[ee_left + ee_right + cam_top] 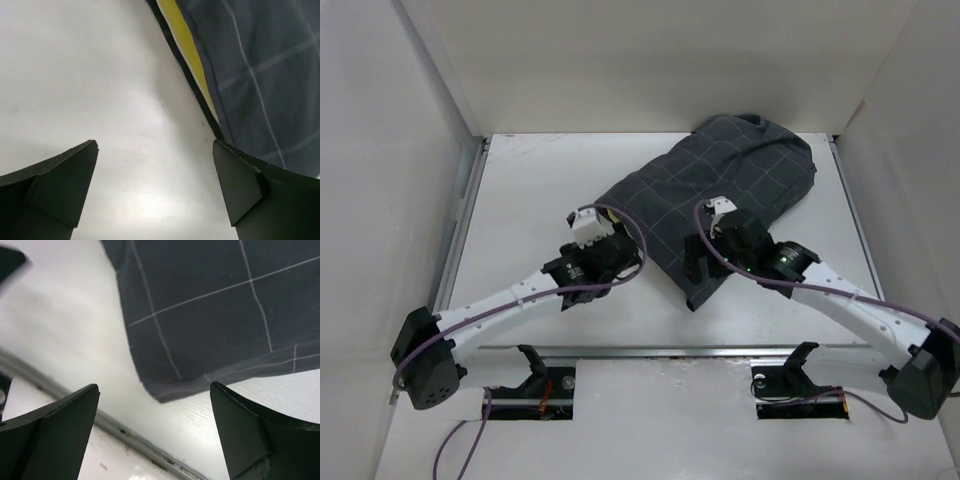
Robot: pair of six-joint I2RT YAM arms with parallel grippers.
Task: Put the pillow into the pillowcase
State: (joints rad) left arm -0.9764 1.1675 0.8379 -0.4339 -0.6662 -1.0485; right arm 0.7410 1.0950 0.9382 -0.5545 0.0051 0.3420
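step: pillow point(190, 50) mostly in pillowcase point(720, 195), I think
grippers: left gripper point(155, 146), right gripper point(155, 387) spread, empty
next: tug pillowcase over the exposed bit

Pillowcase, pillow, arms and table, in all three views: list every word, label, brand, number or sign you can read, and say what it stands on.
No readable text in any view.
The pillowcase bears only a pale grid of lines, no lettering.
The pillow shows only a plain yellow seam strip, no print.
The left arm, right arm and table show no legible label or number.
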